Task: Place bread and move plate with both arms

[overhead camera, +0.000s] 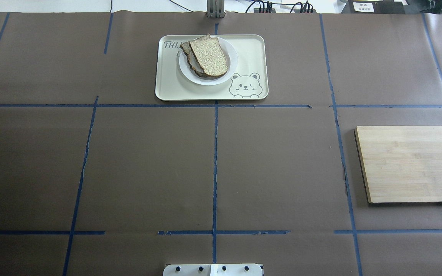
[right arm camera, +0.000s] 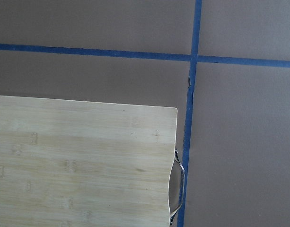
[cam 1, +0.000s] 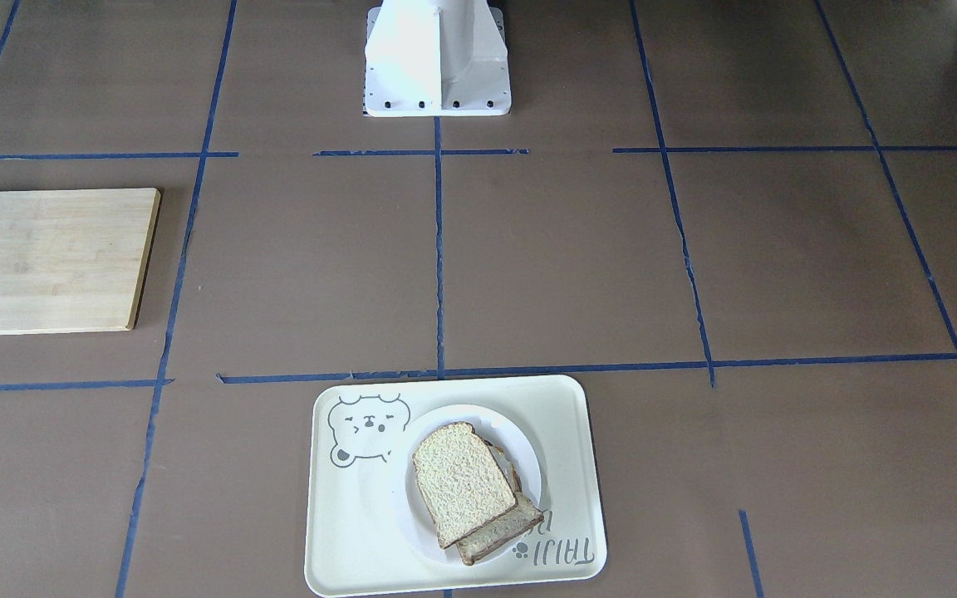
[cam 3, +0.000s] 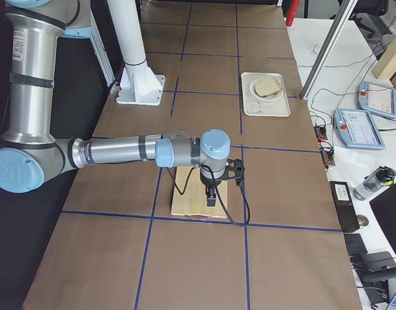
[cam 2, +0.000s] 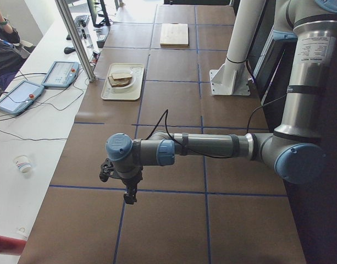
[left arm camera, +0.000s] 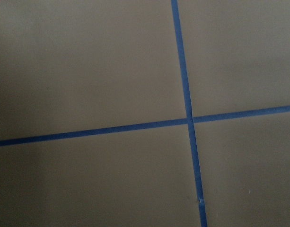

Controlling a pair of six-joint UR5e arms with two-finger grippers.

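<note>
A bare slice of bread (cam 1: 462,482) lies on top of a second slice (cam 1: 502,531) on the small white plate (cam 1: 524,453). The plate sits on the cream bear tray (cam 1: 362,515). The overhead view shows the bread (overhead camera: 210,55), the plate (overhead camera: 231,64) and the tray (overhead camera: 251,50) at the far middle. My left gripper (cam 2: 130,193) hangs over bare table, far from the tray. My right gripper (cam 3: 211,192) hangs over the wooden cutting board (cam 3: 188,197). Both show only in the side views, and they are fully open.
The cutting board (overhead camera: 413,163) lies at the table's right side, and its corner fills the right wrist view (right arm camera: 83,161). The white robot base (cam 1: 437,58) stands at the near middle edge. Blue tape lines cross the brown table. Tablets and cables lie beyond the far edge.
</note>
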